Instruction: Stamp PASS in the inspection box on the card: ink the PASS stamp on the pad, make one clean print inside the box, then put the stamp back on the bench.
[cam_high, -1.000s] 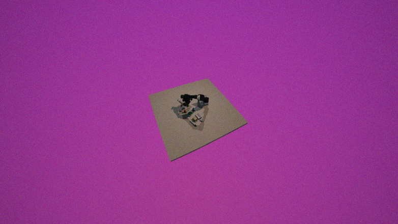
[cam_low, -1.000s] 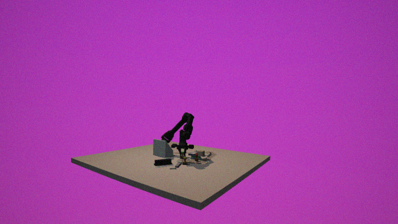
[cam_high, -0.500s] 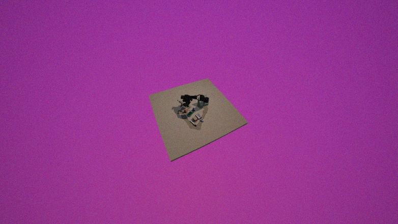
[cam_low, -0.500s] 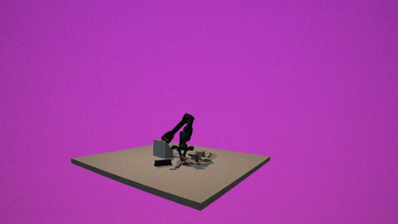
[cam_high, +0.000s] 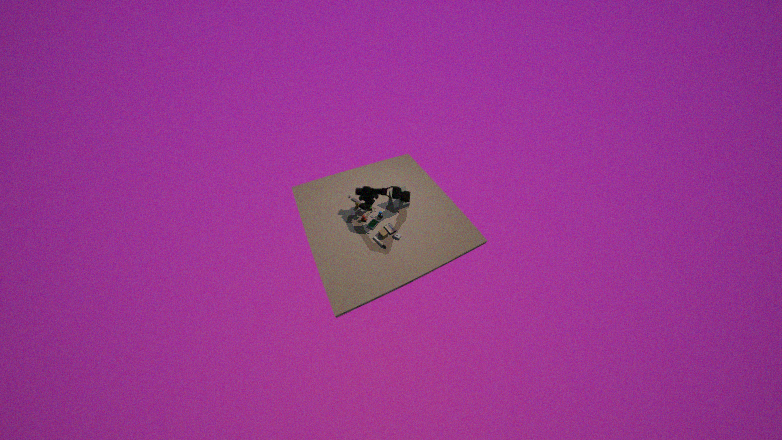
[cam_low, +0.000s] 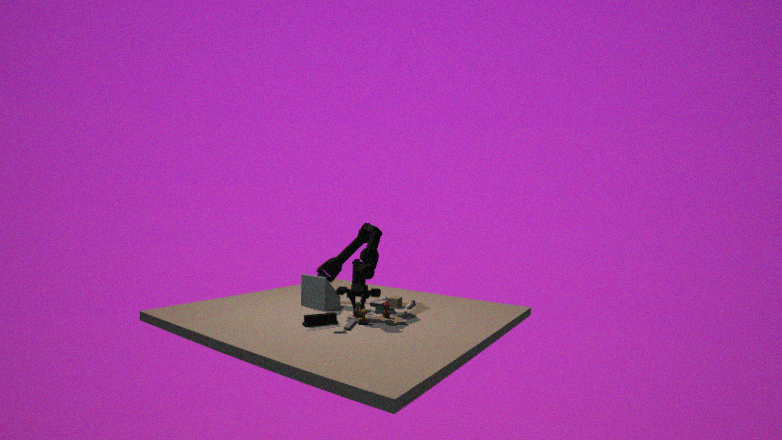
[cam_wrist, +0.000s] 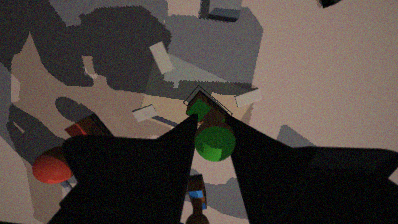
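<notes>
My gripper (cam_wrist: 211, 119) (cam_low: 358, 309) is shut on the green-knobbed stamp (cam_wrist: 215, 142), which is upright and low over the card. The stamp's dark base, with a green patch, lies within the thin black box outline (cam_wrist: 192, 92) on the card. The cream card (cam_wrist: 167, 102) has pale strips around it and is partly shaded. Whether the stamp face touches the card, and any print under it, cannot be told. A dark green pad (cam_high: 373, 223) lies on the bench; its exact role is too small to tell.
A red-knobbed stamp (cam_wrist: 52, 167) (cam_low: 386, 307) and a blue-marked stamp (cam_wrist: 196, 194) (cam_high: 380, 214) stand near the gripper. A yellow-topped piece (cam_low: 362, 314) is beside the fingers. A grey slanted block (cam_low: 316, 291), a black block (cam_low: 320, 319) and a tan block (cam_low: 395, 301) also stand on the bench.
</notes>
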